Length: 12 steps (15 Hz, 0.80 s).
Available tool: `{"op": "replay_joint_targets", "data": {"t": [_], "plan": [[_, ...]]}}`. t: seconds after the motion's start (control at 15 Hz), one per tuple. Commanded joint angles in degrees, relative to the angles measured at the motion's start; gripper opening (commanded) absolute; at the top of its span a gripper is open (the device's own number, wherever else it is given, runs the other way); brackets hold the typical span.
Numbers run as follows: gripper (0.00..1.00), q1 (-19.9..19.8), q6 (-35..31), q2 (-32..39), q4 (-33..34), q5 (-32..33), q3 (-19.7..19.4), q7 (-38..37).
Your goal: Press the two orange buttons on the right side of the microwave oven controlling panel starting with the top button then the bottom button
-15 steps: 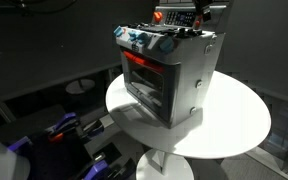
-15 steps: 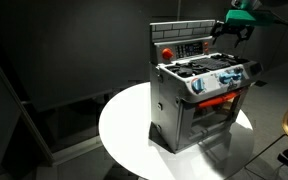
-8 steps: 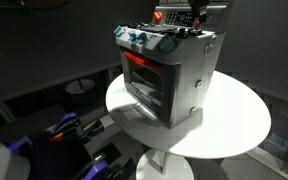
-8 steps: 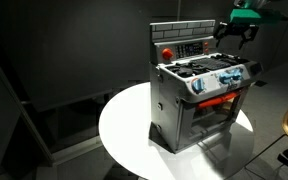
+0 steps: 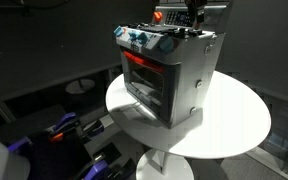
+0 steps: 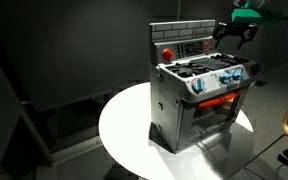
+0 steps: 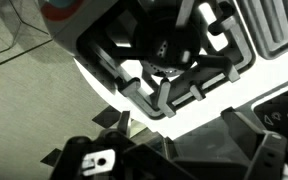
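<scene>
you hold the gripper high beside the right end of the grey toy oven's control panel, placed for the top orange button; buttons indistinct, jaw state cannot be told; round white worktop carries the oven

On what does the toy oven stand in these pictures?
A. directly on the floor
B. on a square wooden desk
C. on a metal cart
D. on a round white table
D: in both exterior views the toy oven stands on a round white table, whose top shows around its base.
</scene>
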<state>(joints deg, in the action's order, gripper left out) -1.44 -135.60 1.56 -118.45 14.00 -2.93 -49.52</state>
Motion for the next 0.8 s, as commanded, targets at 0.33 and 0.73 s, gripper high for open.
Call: {"op": "replay_joint_targets", "data": {"t": [0.33,0.73], "plan": [[1.0,-0.5,-11.6,-2.2,-5.6,0.6,-0.4,6.3],[1.0,-1.2,-14.8,-4.6,-9.5,1.7,-0.8,6.2]]}}
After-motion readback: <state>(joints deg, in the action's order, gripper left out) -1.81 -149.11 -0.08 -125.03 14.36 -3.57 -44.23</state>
